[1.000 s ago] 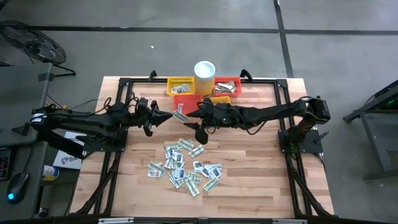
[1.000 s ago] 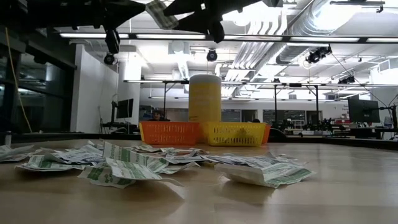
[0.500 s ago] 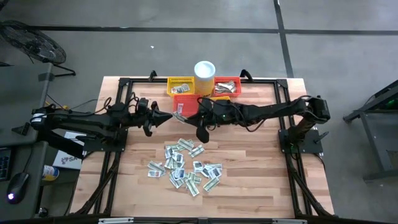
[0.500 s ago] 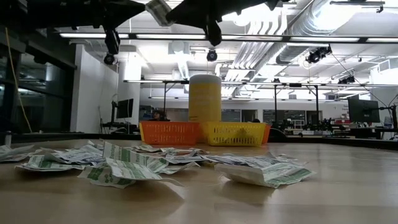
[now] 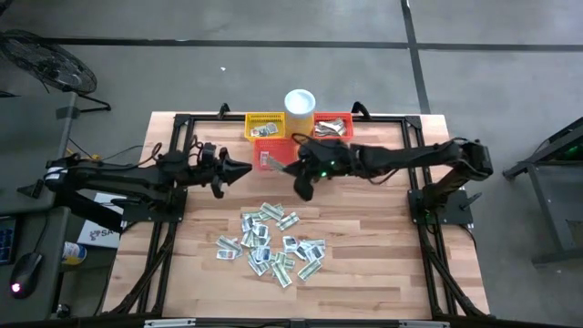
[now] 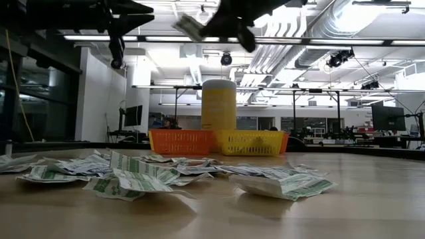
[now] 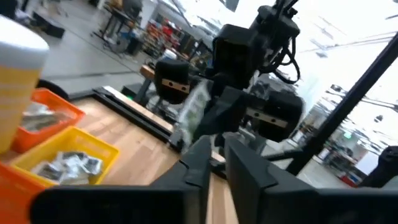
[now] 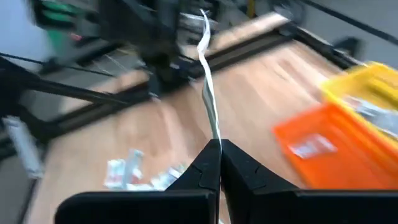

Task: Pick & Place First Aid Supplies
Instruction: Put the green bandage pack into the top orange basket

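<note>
The right gripper (image 8: 214, 163), jaws pinching a thin white-and-green paper sachet (image 8: 209, 102) by its edge, could drop it short of the orange mesh basket (image 5: 273, 151).

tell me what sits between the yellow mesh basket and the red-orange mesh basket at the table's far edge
In the high view, the white cylindrical cup stands between the yellow mesh basket and the red-orange mesh basket.

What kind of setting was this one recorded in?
Most likely a robotics lab or workshop in a large industrial hall. The low view shows exposed ceiling ducts, strip lights and workbenches with monitors beyond the wooden table. The floor around it is bare concrete.
</note>
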Robot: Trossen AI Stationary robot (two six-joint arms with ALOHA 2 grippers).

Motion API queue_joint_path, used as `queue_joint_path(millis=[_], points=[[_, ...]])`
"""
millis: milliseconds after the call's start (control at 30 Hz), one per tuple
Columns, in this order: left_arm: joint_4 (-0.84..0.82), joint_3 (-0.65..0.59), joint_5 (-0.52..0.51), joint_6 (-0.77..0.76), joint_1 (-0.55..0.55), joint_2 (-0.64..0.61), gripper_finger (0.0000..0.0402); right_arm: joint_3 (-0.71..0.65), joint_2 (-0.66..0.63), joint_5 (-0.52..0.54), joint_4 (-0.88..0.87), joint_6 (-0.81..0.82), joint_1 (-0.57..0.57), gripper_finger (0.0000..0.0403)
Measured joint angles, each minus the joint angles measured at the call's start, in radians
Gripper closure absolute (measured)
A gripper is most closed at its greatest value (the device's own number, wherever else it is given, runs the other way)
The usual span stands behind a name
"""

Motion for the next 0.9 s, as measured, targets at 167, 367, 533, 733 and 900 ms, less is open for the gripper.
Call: queue_joint_path(millis=[167, 367, 533, 733, 900], points=[[-0.046, 0.0, -0.04, 0.0, 0.0, -0.061, 0.0284, 0.0, -0.114, 0.054, -0.293, -0.065, -0.068, 0.0402], [-0.071, 0.0, -0.012, -0.052, 0.0, -0.113, 0.0234, 0.0, -0.174, 0.1, -0.609, -0.345, -0.19, 0.0403], [-0.079, 0.0, 0.005, -0.087, 0.0, -0.119, 0.0227, 0.0, -0.151, 0.162, -0.719, -0.552, -0.318, 0.0403], [-0.094, 0.0, 0.005, -0.133, 0.0, -0.118, 0.0227, 0.0, -0.093, 0.202, -0.661, -0.793, -0.458, 0.0403], [-0.094, 0.0, -0.011, -0.162, 0.0, -0.118, 0.0227, 0.0, 0.001, 0.133, -0.588, -0.894, -0.566, 0.0403]])
